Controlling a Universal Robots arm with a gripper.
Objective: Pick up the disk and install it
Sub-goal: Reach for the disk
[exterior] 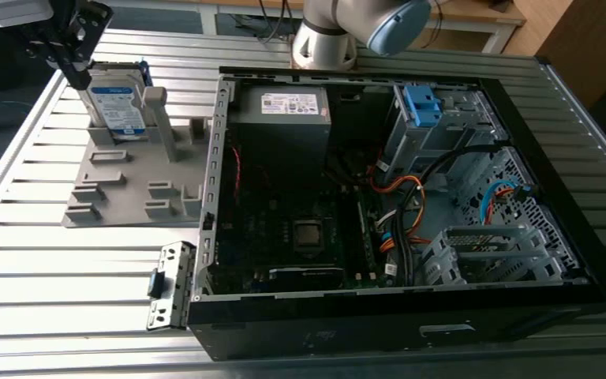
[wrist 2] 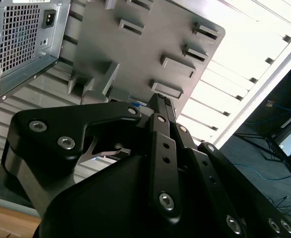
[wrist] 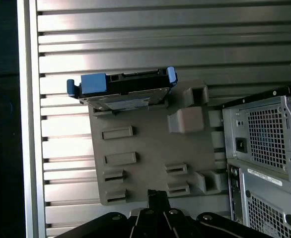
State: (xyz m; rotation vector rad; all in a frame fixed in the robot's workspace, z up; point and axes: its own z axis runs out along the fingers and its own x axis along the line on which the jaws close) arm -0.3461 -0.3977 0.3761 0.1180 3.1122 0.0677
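The disk (exterior: 117, 103) stands on edge in a slot at the far end of a grey fixture plate (exterior: 124, 189), at the exterior view's left; its white-and-blue label faces the camera. In the first wrist view the disk (wrist: 120, 91) shows edge-on with its blue rail frame. My gripper (exterior: 75, 75) hangs above the plate, up and to the left of the disk in the exterior view. In both wrist views the gripper (wrist: 158, 194) (wrist 2: 160, 99) tapers to one closed black tip over the plate (wrist: 140, 148), apart from the disk, with nothing in it.
An open black computer case (exterior: 217, 158) lies to the right of the plate. It holds a grey power supply box (exterior: 282, 118), a drive bay with a blue bracket (exterior: 421, 103) and loose cables. A metal bracket (exterior: 171, 284) lies at its front corner. The arm's base (exterior: 324, 39) stands behind it.
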